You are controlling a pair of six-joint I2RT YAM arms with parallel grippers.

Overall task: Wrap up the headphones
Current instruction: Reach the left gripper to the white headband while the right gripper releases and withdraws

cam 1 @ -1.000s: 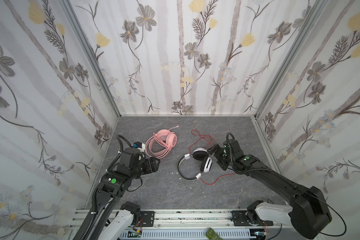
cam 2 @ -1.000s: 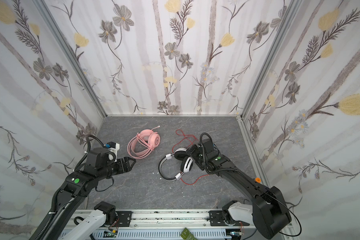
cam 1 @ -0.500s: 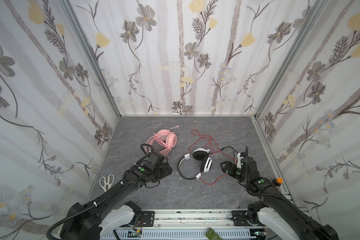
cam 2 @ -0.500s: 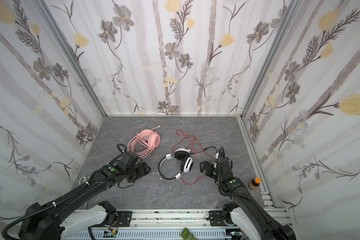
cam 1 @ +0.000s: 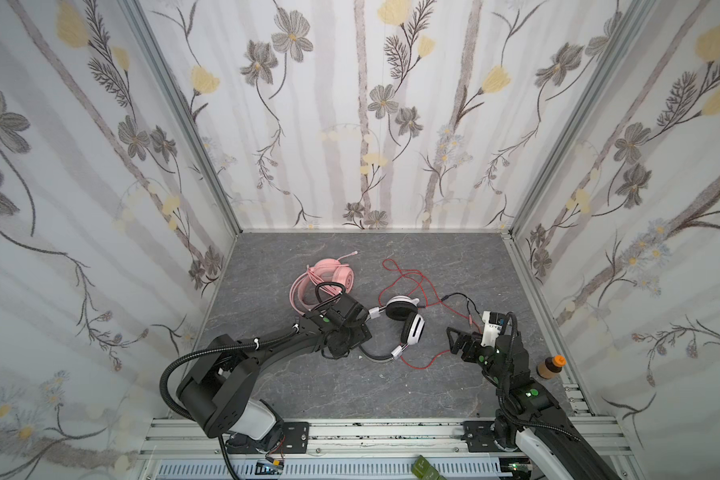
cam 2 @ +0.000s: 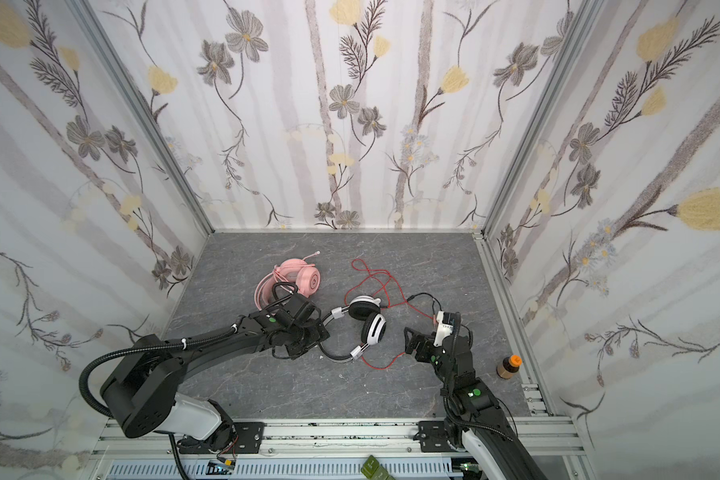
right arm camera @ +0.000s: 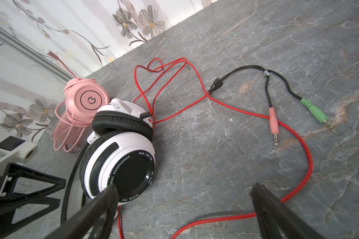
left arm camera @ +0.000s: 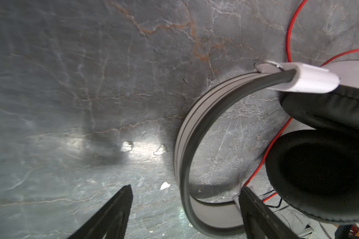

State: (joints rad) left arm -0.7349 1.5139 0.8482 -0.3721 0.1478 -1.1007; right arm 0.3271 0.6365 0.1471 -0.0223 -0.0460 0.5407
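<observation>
Jaws apart on left gripper (left arm camera: 186, 188), straddling headband (left arm camera: 180, 144) of white-and-black headset (cam 1: 415, 329), not clamped, band's curve crossing the gap. Spread wide and empty on right gripper (right arm camera: 184, 186), red cable (right arm camera: 308, 161) loose on desk (right arm camera: 226, 155) just ahead. Beyond left gripper, pink headset (cam 1: 333, 274), cable coiled.

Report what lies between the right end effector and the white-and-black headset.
Between right end effector and white-and-black headset: grey tabletop crossed by a red cable loop, shown in both top views.
</observation>
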